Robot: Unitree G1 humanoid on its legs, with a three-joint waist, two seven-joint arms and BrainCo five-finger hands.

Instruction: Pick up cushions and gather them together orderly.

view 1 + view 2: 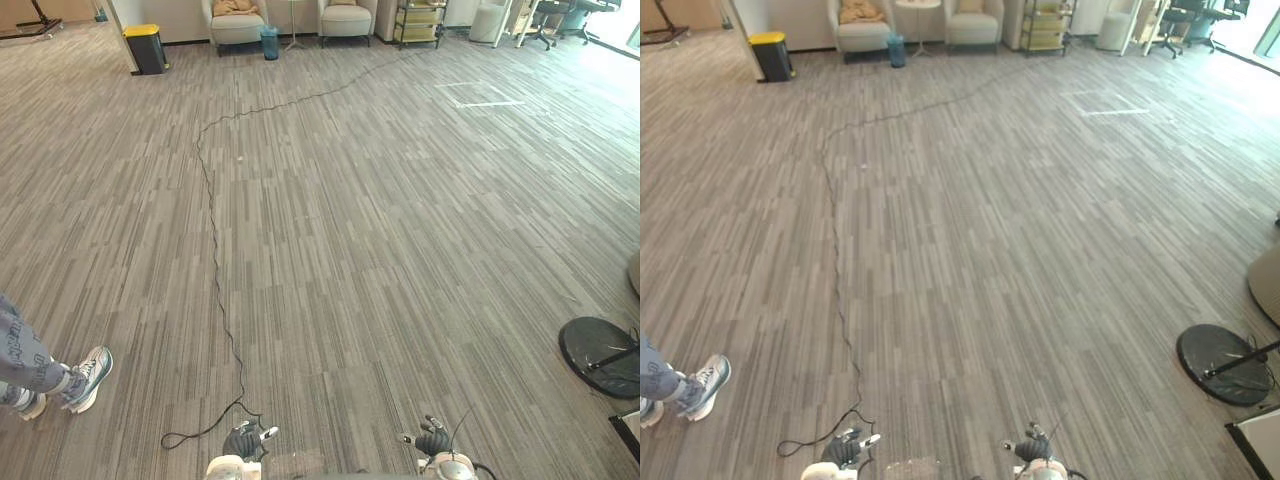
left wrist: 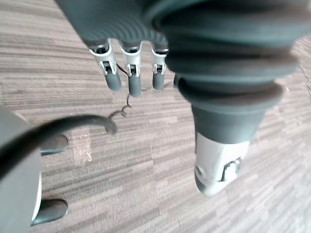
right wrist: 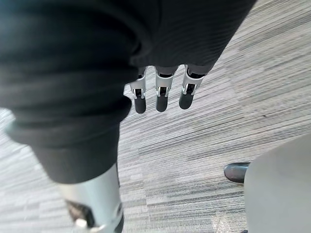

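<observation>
Left hand (image 1: 243, 441): fingers (image 2: 114, 80) straight, relaxed. Right hand (image 1: 433, 440): fingers (image 3: 162, 97) likewise straight. Striped carpet floor (image 1: 380, 250) lies beyond both sets of fingers.

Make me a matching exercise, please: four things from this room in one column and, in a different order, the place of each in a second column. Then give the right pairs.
Things
1. tan cushion
2. yellow-lidded bin
3. round black base
4. person's shoe

Places
A. close by, on the robot's right
B. on an armchair at the far wall
C. close by, on the robot's left
D. far away, left of the armchairs

Pairs: 1-B, 2-D, 3-A, 4-C
</observation>
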